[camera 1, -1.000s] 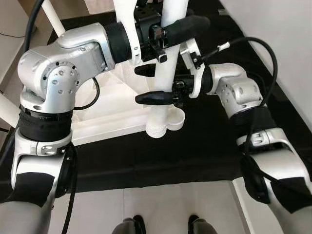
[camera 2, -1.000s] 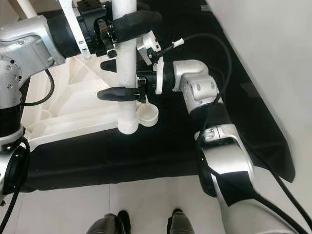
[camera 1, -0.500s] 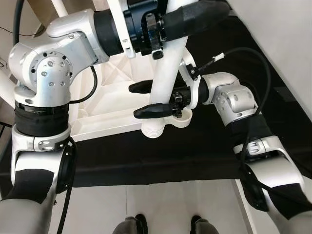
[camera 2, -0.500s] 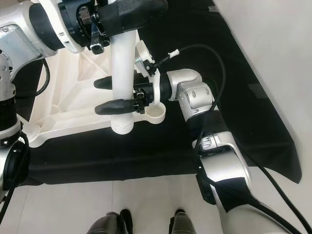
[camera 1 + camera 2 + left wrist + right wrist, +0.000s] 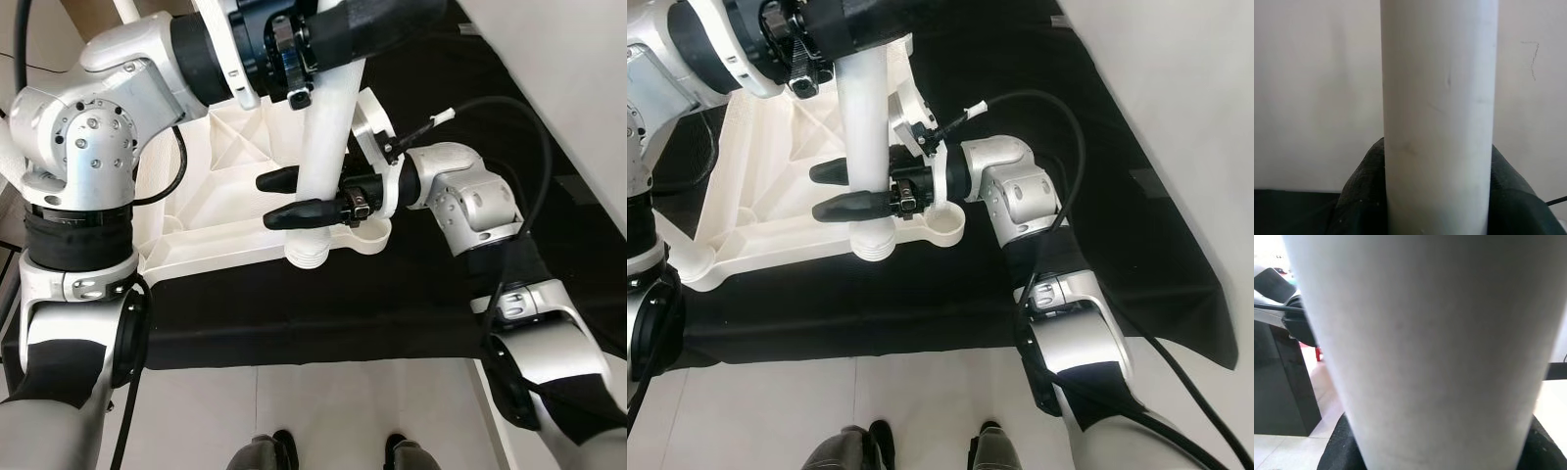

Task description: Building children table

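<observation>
You have the white table leg (image 5: pixel 323 147) standing roughly upright in front of you, leaning slightly, with its ribbed lower end (image 5: pixel 308 255) just above the near corner of the overturned white tabletop (image 5: pixel 211 220). That threaded end sits right beside the round corner socket (image 5: pixel 367 235), and you cannot tell from here whether it touches the tabletop. The tabletop lies underside up, its moulded ribs showing, on a black-covered table above the pale tiled floor (image 5: pixel 333 411).

Your right gripper (image 5: pixel 294 196) is clamped across the lower part of the leg, one black finger on each side of it. Your left gripper (image 5: pixel 353 24) is wrapped around the leg higher up, its padded fingers closed against the tube. Each wrist view looks straight onto the white tube, with a dark finger pad (image 5: pixel 1364 196) behind it.

A black cable (image 5: pixel 519 127) loops over your right arm. Your own dark feet (image 5: pixel 274 452) stand on the tiles at the near edge
</observation>
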### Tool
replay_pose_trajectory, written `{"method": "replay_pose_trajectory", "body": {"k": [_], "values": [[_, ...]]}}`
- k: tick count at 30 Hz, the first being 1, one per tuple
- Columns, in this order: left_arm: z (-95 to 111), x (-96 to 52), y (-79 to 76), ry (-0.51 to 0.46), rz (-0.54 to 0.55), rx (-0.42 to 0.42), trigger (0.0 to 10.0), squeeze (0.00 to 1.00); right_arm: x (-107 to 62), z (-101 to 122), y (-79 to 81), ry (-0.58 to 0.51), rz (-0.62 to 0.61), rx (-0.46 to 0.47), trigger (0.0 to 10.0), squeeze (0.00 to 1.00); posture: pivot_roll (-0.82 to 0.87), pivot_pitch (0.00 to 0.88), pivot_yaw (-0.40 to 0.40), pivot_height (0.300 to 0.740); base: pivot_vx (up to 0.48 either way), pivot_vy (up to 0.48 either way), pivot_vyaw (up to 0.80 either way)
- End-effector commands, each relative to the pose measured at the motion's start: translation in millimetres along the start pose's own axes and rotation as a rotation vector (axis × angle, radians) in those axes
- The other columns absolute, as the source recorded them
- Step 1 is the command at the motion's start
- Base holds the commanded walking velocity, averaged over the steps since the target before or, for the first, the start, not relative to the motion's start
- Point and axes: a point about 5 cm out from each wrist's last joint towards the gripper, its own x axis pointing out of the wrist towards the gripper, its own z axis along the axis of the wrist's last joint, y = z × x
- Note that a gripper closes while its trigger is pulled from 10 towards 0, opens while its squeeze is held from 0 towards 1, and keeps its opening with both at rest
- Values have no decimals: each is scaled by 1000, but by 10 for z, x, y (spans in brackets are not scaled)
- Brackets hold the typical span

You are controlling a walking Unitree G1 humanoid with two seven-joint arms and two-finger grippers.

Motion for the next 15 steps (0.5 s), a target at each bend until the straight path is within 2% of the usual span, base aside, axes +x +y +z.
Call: {"method": "replay_pose_trajectory", "body": {"k": [1, 2, 5, 7, 8, 11, 13, 14, 15], "values": [[-47, 190, -154, -4, -139, 2, 0, 0, 251, -55, 16, 56, 15, 30, 0, 0, -94, 199, 78, 740, 0, 0, 0], [-71, 164, -112, -9, -108, -9, 10000, 1000, 245, -55, -12, 56, -20, 31, 0, 0, -93, 199, 76, 740, 0, 0, 0], [-90, 144, -83, -12, -86, -17, 10000, 1000, 241, -55, -31, 54, -43, 32, 0, 0, -93, 199, 76, 740, 0, 0, 0], [-44, 17, 18, -62, 16, -30, 10000, 1000, 183, -52, -108, 54, -131, 28, 0, 0, -93, 201, 74, 740, 0, 0, 0], [-44, 17, 18, -62, 16, -30, 10000, 1000, 183, -52, -108, 54, -131, 28, 0, 0, -93, 201, 74, 740, 0, 0, 0], [153, -217, 45, -126, 146, 11, 10000, 1000, 28, -45, -219, 60, -263, 18, 0, 0, -85, 205, 68, 740, 0, 0, 0], [194, -261, 35, -136, 170, 23, 10000, 1000, -8, -42, -244, 60, -291, 18, 0, 0, -85, 205, 68, 740, 0, 0, 0], [320, -392, 15, -148, 254, 80, 10000, 1000, -164, 37, -338, 30, -401, 3, 0, 0, -77, 208, 62, 740, 0, 0, 0], [320, -392, 15, -148, 254, 80, 10000, 1000, -164, 37, -338, 30, -401, 3, 0, 0, -77, 208, 62, 740, 0, 0, 0]]}}
